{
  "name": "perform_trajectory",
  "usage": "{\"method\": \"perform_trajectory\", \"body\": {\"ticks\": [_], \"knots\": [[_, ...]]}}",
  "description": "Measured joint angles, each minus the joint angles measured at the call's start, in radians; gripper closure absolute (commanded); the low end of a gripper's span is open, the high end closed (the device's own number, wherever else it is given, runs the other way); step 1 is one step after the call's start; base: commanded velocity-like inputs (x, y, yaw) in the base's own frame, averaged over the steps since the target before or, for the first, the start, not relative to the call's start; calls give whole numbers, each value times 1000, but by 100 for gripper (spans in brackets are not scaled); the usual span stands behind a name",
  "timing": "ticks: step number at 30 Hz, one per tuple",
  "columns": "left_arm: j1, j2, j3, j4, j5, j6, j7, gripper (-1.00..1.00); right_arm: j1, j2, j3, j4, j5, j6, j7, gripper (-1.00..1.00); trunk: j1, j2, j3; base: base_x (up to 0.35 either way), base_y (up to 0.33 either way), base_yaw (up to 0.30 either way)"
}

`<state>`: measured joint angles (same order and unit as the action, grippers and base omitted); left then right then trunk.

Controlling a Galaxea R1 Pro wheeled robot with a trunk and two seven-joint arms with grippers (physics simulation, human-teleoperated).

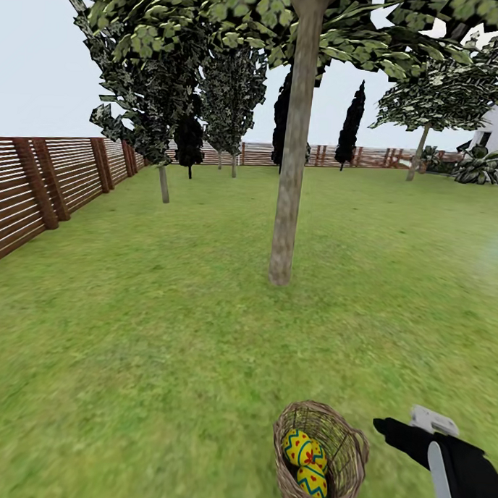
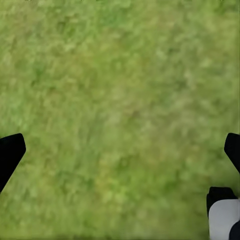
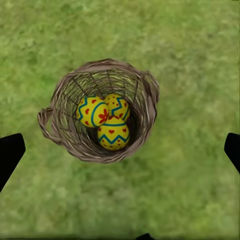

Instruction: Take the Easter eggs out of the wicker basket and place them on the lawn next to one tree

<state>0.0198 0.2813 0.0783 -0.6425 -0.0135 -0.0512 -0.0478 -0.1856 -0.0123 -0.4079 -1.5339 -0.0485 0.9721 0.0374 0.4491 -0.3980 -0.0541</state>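
Three eggs [image 3: 106, 120] lie together in the basket [image 3: 148, 86], touching one another, none yet removed; in the head view two of them show plainly and the third shows partly, behind them. The basket stands on the lawn [image 1: 129, 331], upright as seen from the right wrist, slightly tilted as seen from the head. It sits well short of the tree [image 1: 290, 171], whose bare trunk rises from the grass further ahead with open ground between. The right gripper [image 3: 120, 150] hangs above the basket, apart from it, with its fingers spread wide and nothing held; the wrist camera looks almost straight down into the bowl, the eggs slightly off centre. The left gripper [image 2: 120, 150] is likewise wide and empty, over bare grass. Judgement: the task stands at its first step, the approach to the first egg. The next move calls for lowering the right gripper into the bowl, centred on one egg, and closing without snagging the braided rim or pushing the neighbouring eggs aside. A fence [image 1: 34, 189] borders the lawn at the left.
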Motion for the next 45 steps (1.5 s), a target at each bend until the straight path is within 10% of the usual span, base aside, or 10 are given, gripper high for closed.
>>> {"method": "perform_trajectory", "body": {"ticks": [22,45], "knots": [[0,0,-2,2,0,0,2,-100,-1,9,112,7,4,-5,0,-100,0,0,0,96,0,0],[0,0,-2,4,-1,-1,3,-100,-8,7,116,85,1,2,-1,-100,0,0,0,65,-31,0]]}}
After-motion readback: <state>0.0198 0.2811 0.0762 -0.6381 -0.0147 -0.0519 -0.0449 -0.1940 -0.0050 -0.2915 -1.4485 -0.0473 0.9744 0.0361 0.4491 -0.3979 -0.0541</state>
